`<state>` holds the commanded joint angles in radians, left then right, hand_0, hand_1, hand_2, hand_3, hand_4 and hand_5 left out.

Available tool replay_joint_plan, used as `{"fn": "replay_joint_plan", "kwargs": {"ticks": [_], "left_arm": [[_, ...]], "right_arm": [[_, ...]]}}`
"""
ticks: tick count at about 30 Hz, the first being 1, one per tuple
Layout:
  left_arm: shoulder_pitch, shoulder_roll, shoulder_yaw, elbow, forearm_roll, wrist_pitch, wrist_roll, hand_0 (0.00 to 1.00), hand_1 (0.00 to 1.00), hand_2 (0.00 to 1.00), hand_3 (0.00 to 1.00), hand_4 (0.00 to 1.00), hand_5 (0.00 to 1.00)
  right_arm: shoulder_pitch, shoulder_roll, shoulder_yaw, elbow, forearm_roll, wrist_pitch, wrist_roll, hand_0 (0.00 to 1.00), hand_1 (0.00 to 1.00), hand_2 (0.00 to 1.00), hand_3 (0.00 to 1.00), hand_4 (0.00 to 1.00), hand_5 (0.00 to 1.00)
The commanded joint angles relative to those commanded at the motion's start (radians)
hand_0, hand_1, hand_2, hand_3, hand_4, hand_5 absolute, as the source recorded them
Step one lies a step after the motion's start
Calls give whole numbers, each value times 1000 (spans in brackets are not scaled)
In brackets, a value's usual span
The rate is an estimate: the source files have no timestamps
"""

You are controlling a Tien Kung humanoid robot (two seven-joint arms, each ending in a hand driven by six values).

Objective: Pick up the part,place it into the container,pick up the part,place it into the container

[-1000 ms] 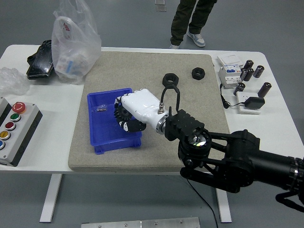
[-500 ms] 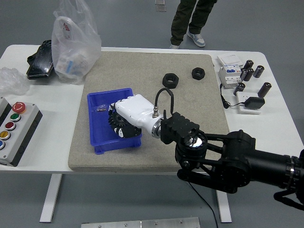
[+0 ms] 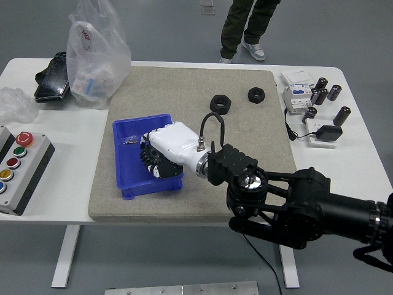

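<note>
The right hand (image 3: 167,150) has its fingers curled down inside the blue container (image 3: 130,178), left of centre; whether they grip a part I can't tell. Two black nuts (image 3: 220,102) wait upper centre on the mat (image 3: 184,86): rigid, probably weighty, best pinched across opposite flats.

One blue bin (image 3: 130,161) near the mat's (image 3: 184,110) left edge. Two black nuts (image 3: 219,102) toward the mat's far edge. Six dark cylinders (image 3: 319,95) at the bench's (image 3: 356,153) far right corner. One button box (image 3: 18,166) at the left edge. One plastic bag (image 3: 95,58).
</note>
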<state>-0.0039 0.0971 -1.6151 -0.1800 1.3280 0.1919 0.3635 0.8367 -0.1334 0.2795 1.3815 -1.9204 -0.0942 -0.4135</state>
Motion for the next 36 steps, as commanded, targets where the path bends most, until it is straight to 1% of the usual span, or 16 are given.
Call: {"fn": "replay_joint_plan", "kwargs": {"ticks": [1, 6, 7, 14, 18, 19, 23, 24, 25, 28, 30, 31, 33, 36], "left_arm": [[0, 0, 0, 0, 0, 0, 0, 840, 778, 787, 867, 840, 495], [0, 1, 0, 0, 1, 0, 2, 840, 778, 787, 867, 840, 495], [0, 1, 0, 0, 1, 0, 2, 840, 779, 788, 869, 840, 495], [0, 1, -1, 0, 2, 0, 1, 840, 779, 788, 871, 840, 495], [1, 0, -1, 0, 2, 0, 2, 840, 779, 788, 871, 840, 495], [2, -1, -1, 0, 2, 0, 2, 841, 780, 788, 871, 841, 495], [2, -1, -2, 0, 2, -1, 1, 841, 780, 788, 871, 841, 495], [2, -1, -2, 0, 2, -1, 1, 841, 780, 788, 871, 841, 495], [2, -1, -2, 0, 2, -1, 1, 842, 780, 788, 872, 842, 496], [3, -1, -3, 0, 2, 0, 1, 842, 780, 788, 872, 842, 496], [4, -2, -3, 0, 2, 0, 1, 842, 780, 788, 872, 842, 496], [4, -3, -3, 0, 2, 0, 1, 842, 781, 789, 872, 842, 496], [4, -4, -3, 0, 1, 0, 1, 842, 781, 789, 872, 842, 496], [7, -8, -4, 0, 1, 0, 1, 842, 781, 789, 872, 842, 496]], "right_arm": [[-1, 0, -1, -1, 5, 0, 2, 224, 439, 716, 751, 705, 260], [-2, 1, -1, -3, 10, -5, 10, 224, 439, 716, 751, 705, 260], [-2, 1, 0, -3, 10, -7, 12, 220, 435, 727, 774, 755, 275], [-10, 0, 14, -2, -5, -21, 18, 219, 422, 728, 777, 756, 266], [-25, -8, 69, 11, -19, -33, 20, 219, 422, 728, 777, 756, 266], [-31, -15, 93, 17, -24, -34, 20, 219, 424, 725, 761, 771, 300], [-53, -44, 188, 27, -48, -39, 19, 219, 424, 725, 761, 771, 300], [-60, -52, 214, 24, -54, -42, 20, 219, 424, 725, 761, 771, 300], [-72, -60, 249, 16, -62, -48, 24, 220, 421, 708, 731, 772, 298], [-111, -71, 347, -18, -71, -75, 45, 220, 421, 708, 731, 772, 298], [-151, -66, 426, -61, -38, -115, 84, 220, 421, 708, 731, 772, 298], [-169, -63, 459, -80, -16, -131, 103, 210, 397, 699, 700, 773, 295], [-206, -53, 523, -117, 32, -160, 145, 210, 397, 699, 700, 773, 295], [-276, -26, 624, -165, 134, -214, 231, 210, 397, 699, 700, 773, 295]]}}
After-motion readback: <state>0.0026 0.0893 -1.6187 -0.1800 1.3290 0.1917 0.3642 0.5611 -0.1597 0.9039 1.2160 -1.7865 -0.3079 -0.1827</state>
